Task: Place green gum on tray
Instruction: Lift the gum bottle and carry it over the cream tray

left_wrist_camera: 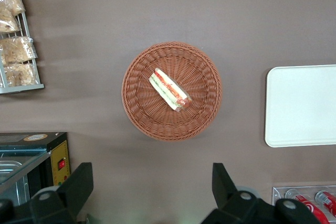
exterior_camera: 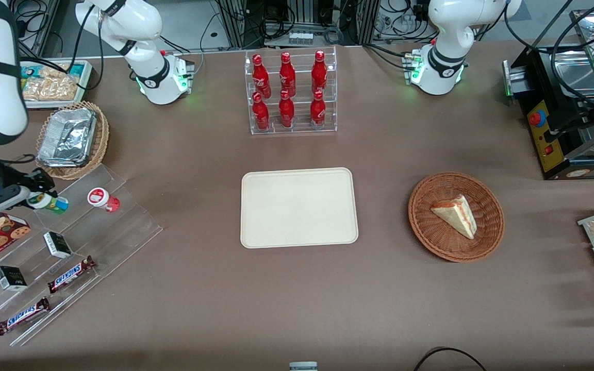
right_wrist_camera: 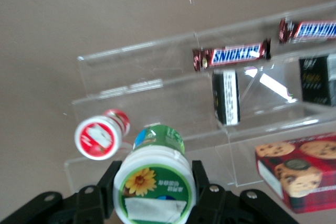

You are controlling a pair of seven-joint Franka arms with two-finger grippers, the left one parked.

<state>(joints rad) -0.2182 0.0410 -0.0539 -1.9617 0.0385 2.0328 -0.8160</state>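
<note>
The tray lies flat and bare in the middle of the bench, well apart from the clear stepped rack at the working arm's end of the bench. That gap is what the coming move turns on: the carry runs sideways from the rack toward the bench's middle, at about the same nearness to the front camera.

The right arm reaches in high over the rack. Its gripper sits there with the jaws closed on the green gum, one finger pressed against each side of the white lid. The bottle hangs about upright in the jaws, its white lid up. The red gum bottle stands lower down on the rack, not touching.
</note>
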